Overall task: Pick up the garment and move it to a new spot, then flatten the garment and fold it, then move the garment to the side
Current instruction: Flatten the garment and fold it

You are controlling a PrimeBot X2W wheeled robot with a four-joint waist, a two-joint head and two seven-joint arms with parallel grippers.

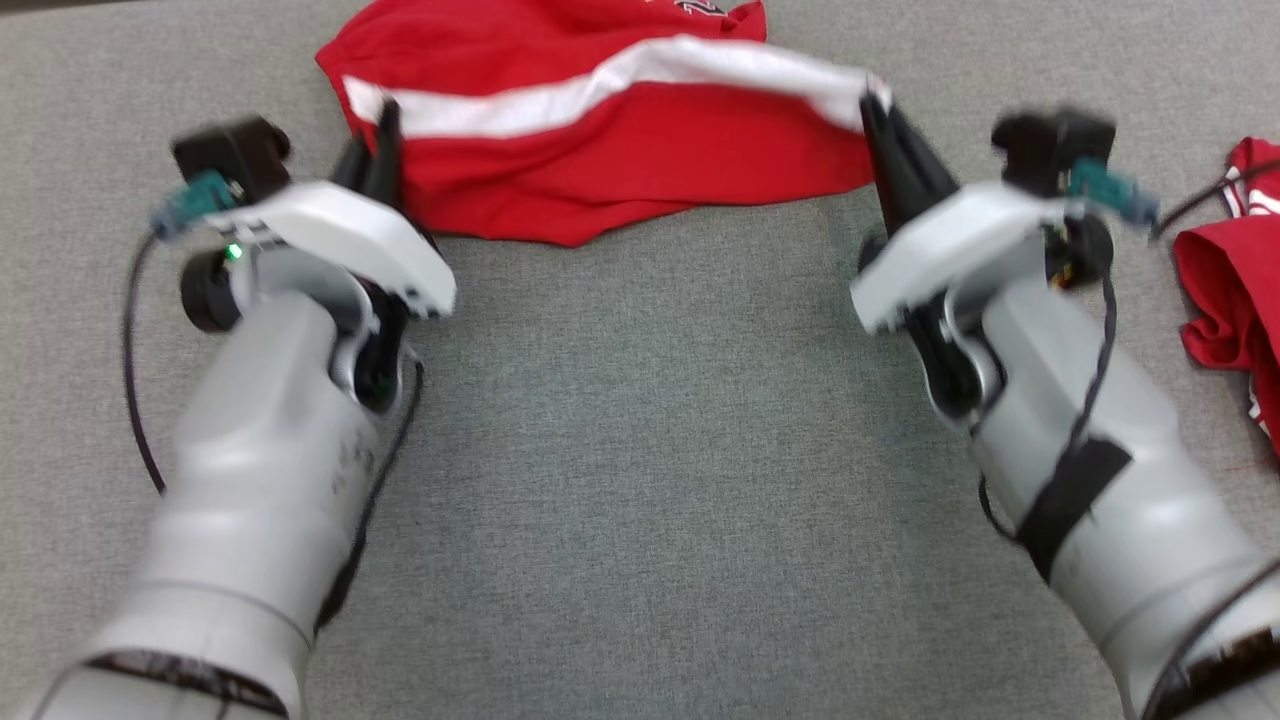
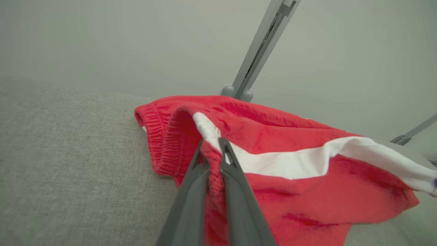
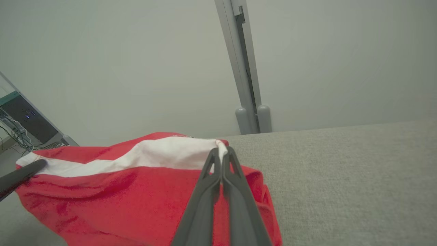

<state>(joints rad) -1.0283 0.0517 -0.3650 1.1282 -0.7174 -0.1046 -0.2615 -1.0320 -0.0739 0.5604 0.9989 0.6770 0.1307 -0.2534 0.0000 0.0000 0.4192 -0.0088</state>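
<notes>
The garment (image 1: 620, 150) is a pair of red shorts with a white stripe, stretched between my two grippers above the grey surface at the top of the head view. My left gripper (image 1: 385, 115) is shut on its left end, at the elastic waistband (image 2: 170, 143). My right gripper (image 1: 872, 100) is shut on the right end, pinching the white stripe (image 3: 170, 153). In the left wrist view my left gripper (image 2: 211, 143) grips bunched red cloth (image 2: 290, 198). In the right wrist view my right gripper (image 3: 221, 152) holds the garment (image 3: 119, 194), and the left gripper's dark finger (image 3: 20, 174) shows at the far left.
A second red garment (image 1: 1235, 290) lies crumpled at the right edge of the grey cloth-covered table (image 1: 640, 450). Behind the table stand a pale wall and a grey metal post (image 3: 244, 75). Equipment with cables (image 3: 17, 126) sits at the left of the right wrist view.
</notes>
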